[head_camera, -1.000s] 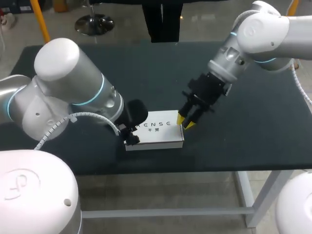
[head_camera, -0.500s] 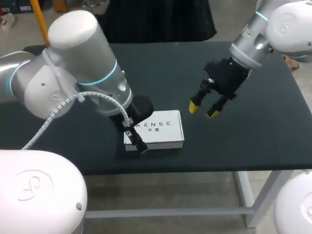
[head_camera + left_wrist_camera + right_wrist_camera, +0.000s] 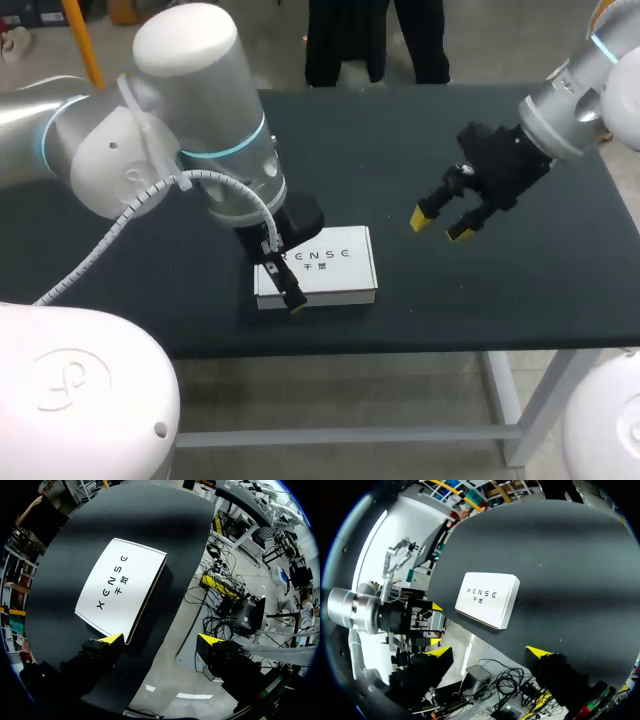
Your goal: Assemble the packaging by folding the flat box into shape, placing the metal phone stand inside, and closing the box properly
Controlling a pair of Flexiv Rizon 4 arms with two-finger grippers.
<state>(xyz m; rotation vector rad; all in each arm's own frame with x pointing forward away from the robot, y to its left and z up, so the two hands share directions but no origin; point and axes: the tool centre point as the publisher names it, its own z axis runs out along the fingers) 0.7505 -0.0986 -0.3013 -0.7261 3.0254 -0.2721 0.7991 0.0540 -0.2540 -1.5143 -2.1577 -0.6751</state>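
The closed box point(image 3: 318, 266), flat near the table's point(image 3: 470, 300) front edge, looks light, stiff but crushable, best pinched across its short sides; left hand point(image 3: 160, 640) spread wide above its corner, right hand point(image 3: 441, 226) wide, well apart.

A white box point(image 3: 325, 265) lies flat and closed on the black table point(image 3: 400, 150), close to its front edge. The left arm comes in over the box's left end, and the left gripper point(image 3: 288, 295) hovers well above the box's front left corner, one yellow tip showing beside it. The right gripper point(image 3: 441, 225) hangs above the table to the right of the box, clear of it, fingers spread and holding nothing.
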